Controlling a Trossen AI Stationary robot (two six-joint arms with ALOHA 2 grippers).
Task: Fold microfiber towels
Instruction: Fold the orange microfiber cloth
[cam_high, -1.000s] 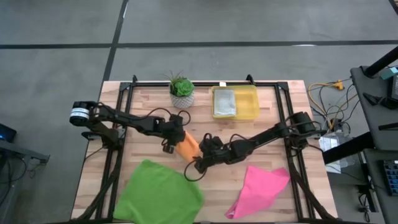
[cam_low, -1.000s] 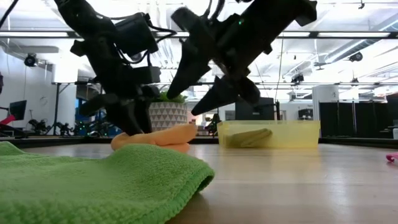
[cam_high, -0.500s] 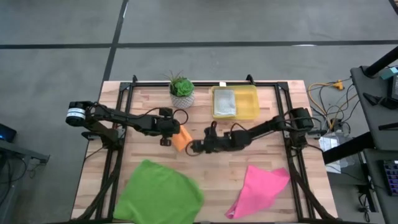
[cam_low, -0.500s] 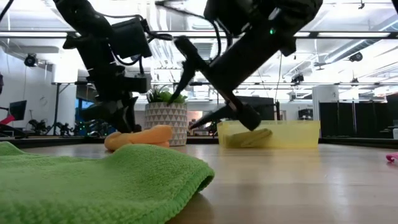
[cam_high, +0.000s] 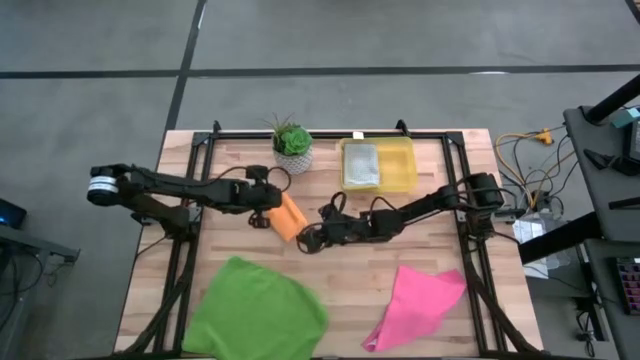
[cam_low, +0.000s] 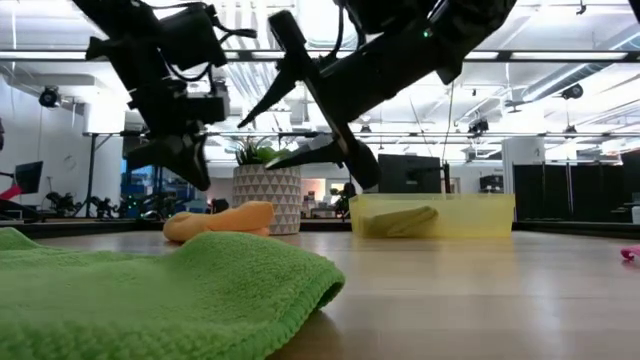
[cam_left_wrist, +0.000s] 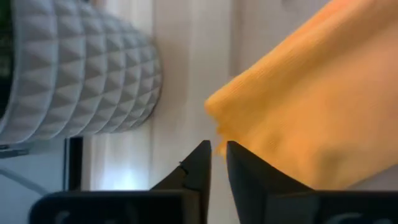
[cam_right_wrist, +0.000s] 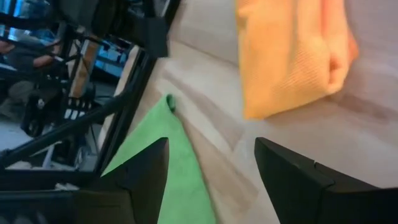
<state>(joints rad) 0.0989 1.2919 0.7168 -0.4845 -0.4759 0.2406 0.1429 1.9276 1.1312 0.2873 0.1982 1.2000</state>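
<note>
The orange towel (cam_high: 289, 217) lies folded in a small bundle on the table's middle, near the plant pot; it also shows in the left wrist view (cam_left_wrist: 298, 99) and the right wrist view (cam_right_wrist: 292, 50). My left gripper (cam_high: 264, 209) hovers just left of it, raised off the table (cam_low: 188, 168), its fingers (cam_left_wrist: 219, 152) shut with nothing between them. My right gripper (cam_high: 304, 239) is open (cam_right_wrist: 211, 180) just right and near of the bundle, above the wood. The green towel (cam_high: 255, 310) lies spread at the near left, the pink towel (cam_high: 420, 300) at the near right. A grey towel (cam_high: 360, 165) sits in the bin.
A yellow plastic bin (cam_high: 400, 165) stands at the far middle, beside a potted plant (cam_high: 292, 148) just beyond the orange towel. Dark frame rails (cam_high: 185, 250) run along the table's left and right sides. Bare wood shows between the green and pink towels.
The orange bundle has slid toward the table's far left and now lies still. My left gripper has come off it, risen and drawn back toward the left edge. My right gripper has moved toward the far edge after the bundle and lifted clear of the table.
</note>
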